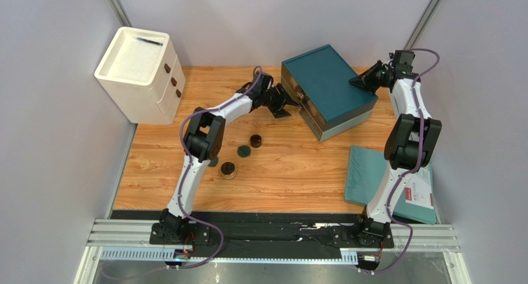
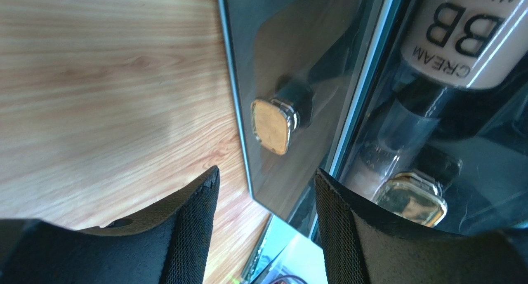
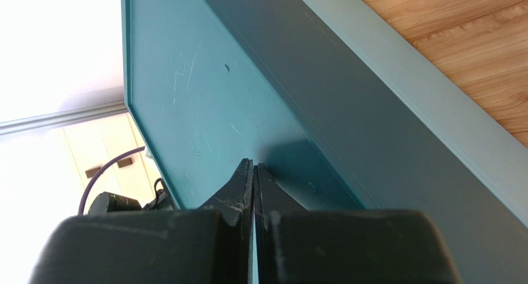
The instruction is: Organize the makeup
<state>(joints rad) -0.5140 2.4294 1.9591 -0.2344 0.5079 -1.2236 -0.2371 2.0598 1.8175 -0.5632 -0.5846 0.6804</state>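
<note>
1. Dark round jar [image 1: 255,140]: upright on the table.
2. Dark green disc [image 1: 244,151]: flat, just beside that jar.
3. Second dark jar [image 1: 228,169]: upright, near the disc.
4. Peach tube [image 2: 471,36], printed "BB CREAM": lies behind the tinted drawer front.

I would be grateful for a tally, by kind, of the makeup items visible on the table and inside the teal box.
Dark jars: 2
Green discs: 2, one partly hidden
Peach tube, inside the teal box: 1
Total: 5
</note>
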